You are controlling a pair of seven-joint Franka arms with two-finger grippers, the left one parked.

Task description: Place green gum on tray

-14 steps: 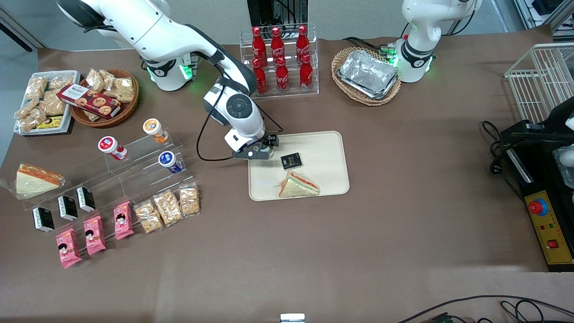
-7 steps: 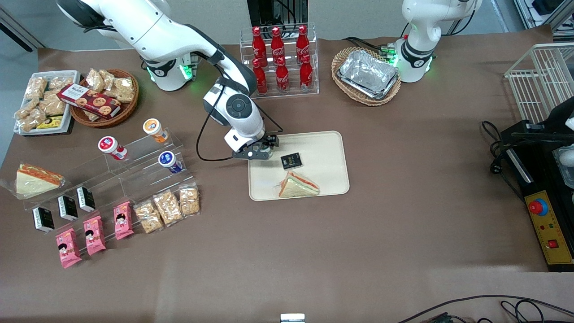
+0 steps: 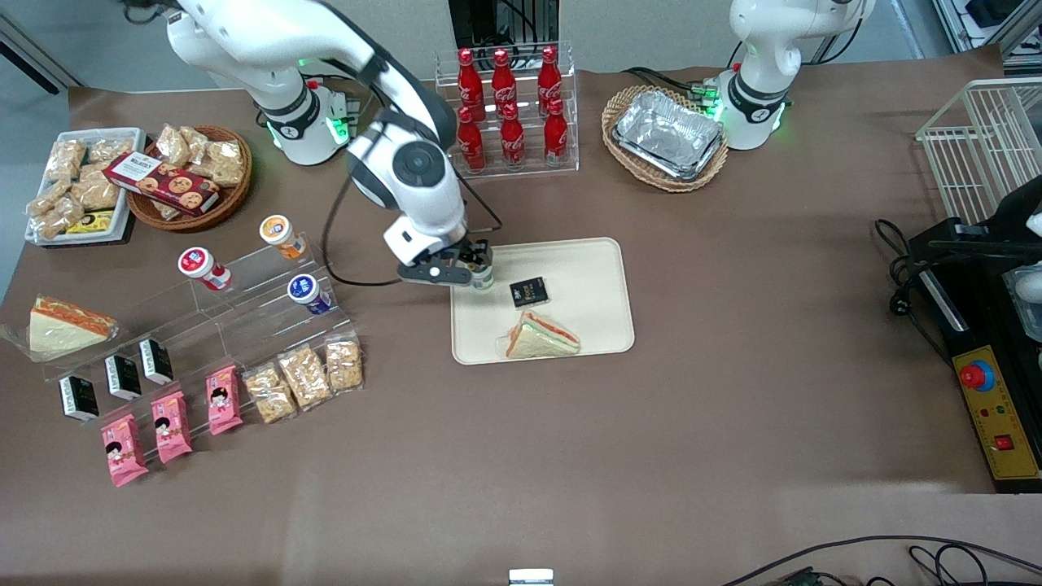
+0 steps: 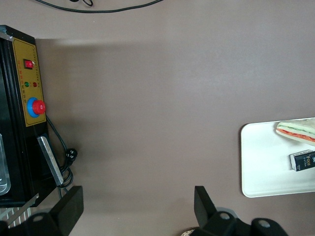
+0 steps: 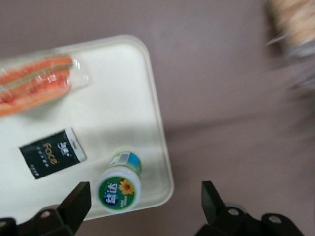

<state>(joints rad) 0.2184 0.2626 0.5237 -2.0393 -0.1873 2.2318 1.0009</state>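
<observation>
Green gum (image 5: 118,188) stands upright on tray (image 5: 123,98), in corner near rim, beside black packet (image 5: 51,152). Gripper (image 5: 142,209) directly above it, fingers spread wide, holding nothing. Front view part-hides bottle; seems released. Next move probably straight lift away.

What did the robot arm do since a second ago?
The gripper let go of the green gum, which now stands on the tray, and it rose and drew back with jaws open. The sandwich and the black packet stayed put.
</observation>
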